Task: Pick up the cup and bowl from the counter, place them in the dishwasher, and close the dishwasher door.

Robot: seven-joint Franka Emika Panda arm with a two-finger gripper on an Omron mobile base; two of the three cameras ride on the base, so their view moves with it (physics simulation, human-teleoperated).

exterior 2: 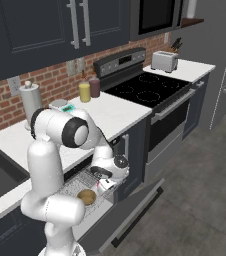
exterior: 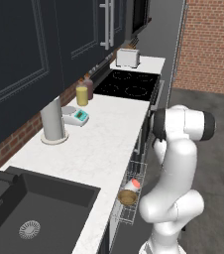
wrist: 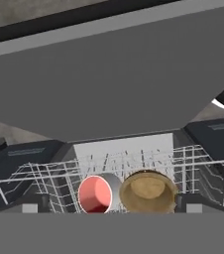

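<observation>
The pale cup [wrist: 95, 193] lies on its side in the dishwasher's grey wire rack [wrist: 34, 176], its salmon-red inside facing the hand camera. The tan-brown bowl [wrist: 147, 191] sits right beside it, touching or nearly so. In the left base view the cup [exterior: 132, 185] and bowl [exterior: 128, 197] rest in the pulled-out rack [exterior: 129, 213] below the counter [exterior: 99, 149] edge. My gripper [wrist: 111, 206] is open just above them, its dark fingertips [wrist: 34, 202] set wide apart with nothing held. The dishwasher door [exterior 2: 135, 207] hangs folded down and open.
A black sink [exterior: 39, 208] is set into the near counter and a black cooktop [exterior: 129, 84] farther along. A grey cylinder [exterior: 53, 121], a small scale [exterior: 77, 115], a yellow jar [exterior: 82, 94] and a toaster [exterior: 128, 58] stand on the counter. My own arm [exterior: 176, 168] stands in front of the rack.
</observation>
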